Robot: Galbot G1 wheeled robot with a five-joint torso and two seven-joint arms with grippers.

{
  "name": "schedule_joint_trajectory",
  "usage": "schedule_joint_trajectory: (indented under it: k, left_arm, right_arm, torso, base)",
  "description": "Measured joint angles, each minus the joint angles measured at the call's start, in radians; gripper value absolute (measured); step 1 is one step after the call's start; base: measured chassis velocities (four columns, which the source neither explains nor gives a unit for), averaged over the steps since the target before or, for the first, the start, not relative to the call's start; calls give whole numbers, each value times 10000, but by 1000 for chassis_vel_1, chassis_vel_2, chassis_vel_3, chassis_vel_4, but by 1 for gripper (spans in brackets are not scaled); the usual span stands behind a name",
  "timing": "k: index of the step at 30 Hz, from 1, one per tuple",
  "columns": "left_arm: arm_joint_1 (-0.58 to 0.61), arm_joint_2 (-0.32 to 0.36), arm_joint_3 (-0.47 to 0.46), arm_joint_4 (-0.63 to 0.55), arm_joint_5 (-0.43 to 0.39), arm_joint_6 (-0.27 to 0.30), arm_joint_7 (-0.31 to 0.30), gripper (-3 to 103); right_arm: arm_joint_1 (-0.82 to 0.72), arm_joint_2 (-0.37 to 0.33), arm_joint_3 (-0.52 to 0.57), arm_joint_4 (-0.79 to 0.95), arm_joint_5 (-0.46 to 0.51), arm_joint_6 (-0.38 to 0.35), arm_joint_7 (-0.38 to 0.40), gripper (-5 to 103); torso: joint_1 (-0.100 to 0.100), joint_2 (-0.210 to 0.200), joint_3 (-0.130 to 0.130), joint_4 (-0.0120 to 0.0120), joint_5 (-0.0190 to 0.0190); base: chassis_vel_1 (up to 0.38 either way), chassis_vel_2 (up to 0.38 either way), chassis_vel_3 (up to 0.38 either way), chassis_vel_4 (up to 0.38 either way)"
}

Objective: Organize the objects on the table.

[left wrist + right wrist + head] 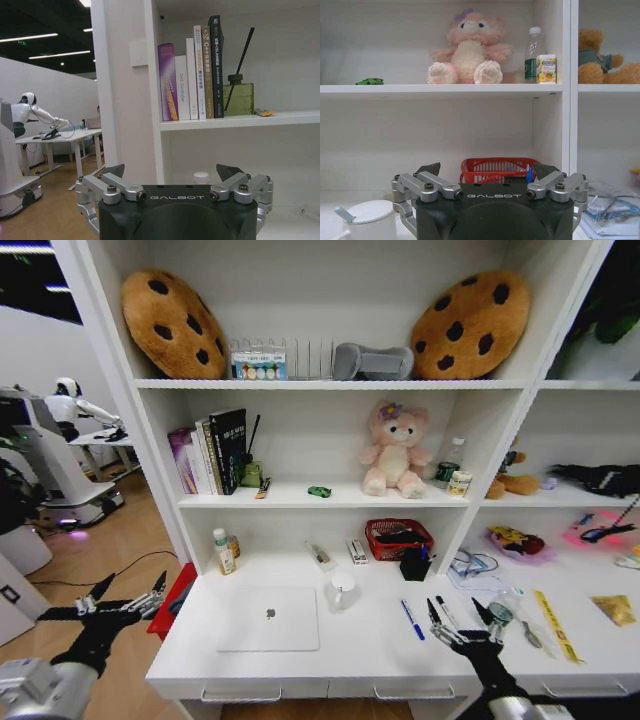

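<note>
On the white table (350, 652) a closed silver laptop (268, 618) lies front left. Beside it to the right are a white mug (342, 590), a blue pen (412, 620) and a black pen (447, 612). A tiny green toy car (319, 491) sits on the shelf above and shows in the right wrist view as well (369, 81). My right gripper (458, 622) hovers open over the desk's front right, right by the pens, and holds nothing (487, 170). My left gripper (125, 597) hangs open and holding nothing (172, 172), off the desk's left end.
A red basket (399, 537), a black pen holder (414, 563) and a small bottle (223, 552) stand along the desk's back. Books (192, 75) and a reed diffuser (238, 97) fill the shelf above, beside a pink plush (395, 450). Papers and clutter (520, 615) lie at the right.
</note>
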Motion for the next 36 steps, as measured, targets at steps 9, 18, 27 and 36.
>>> schedule_joint_trajectory:
  k: [9, 18, 27, 36]
  left_arm:
    - [0, 0, 0, 0, 0, 0, 0, 100]
    - [0, 0, 0, 0, 0, 0, -1, 100]
    - [0, 0, 1, -2, -1, -1, 3, 100]
    - [0, 0, 0, 1, 0, -2, -1, 100]
  right_arm:
    - [493, -426, -581, 32, 378, -785, 262, 100]
    - [686, -561, -904, -105, 365, -877, 326, 100]
    - [1178, -753, -2080, -377, 1146, -1552, 809, 100]
    - [2763, -1753, -2880, -1194, 1575, -3683, 1853, 100]
  torso:
    - [0, 0, 0, -5, -1]
    - [2, 0, 1, -5, 0]
    - [3, -3, 3, -7, 12]
    - [-1, 1, 1, 1, -9]
  base:
    - [-15, -10, 16, 14]
    - [-149, -149, 162, 146]
    - [-237, -230, 224, 215]
    - [-18, -34, 46, 1]
